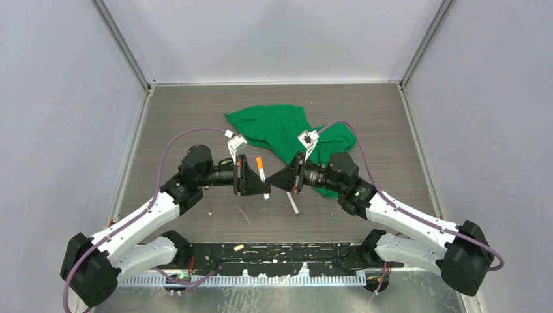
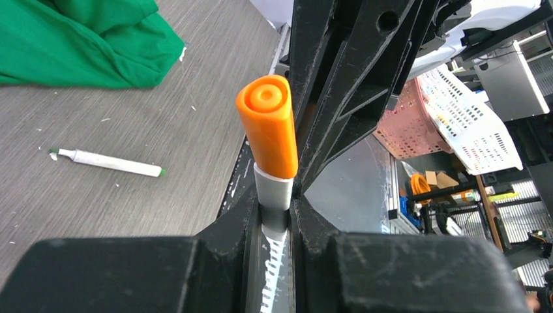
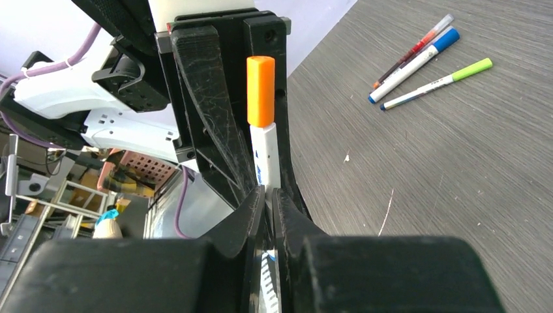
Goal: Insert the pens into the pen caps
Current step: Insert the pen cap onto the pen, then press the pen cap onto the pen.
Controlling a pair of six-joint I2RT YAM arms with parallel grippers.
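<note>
Above the middle of the table (image 1: 195,111), a white pen (image 2: 272,188) with an orange cap (image 2: 267,124) on its end is held by the left gripper. The left gripper (image 2: 274,207) is closed on the white barrel well below the cap. The right gripper (image 3: 267,194) is closed too, but holds nothing, its tips close to the barrel. A loose pen (image 2: 107,162) is seen lying flat on the table, near the green cloth (image 2: 78,39).

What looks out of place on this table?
A green cloth lies crumpled on the table, partly under the right arm. One pen lies loose without a cap, its green tip bare; three other pens lying about are capped.
</note>
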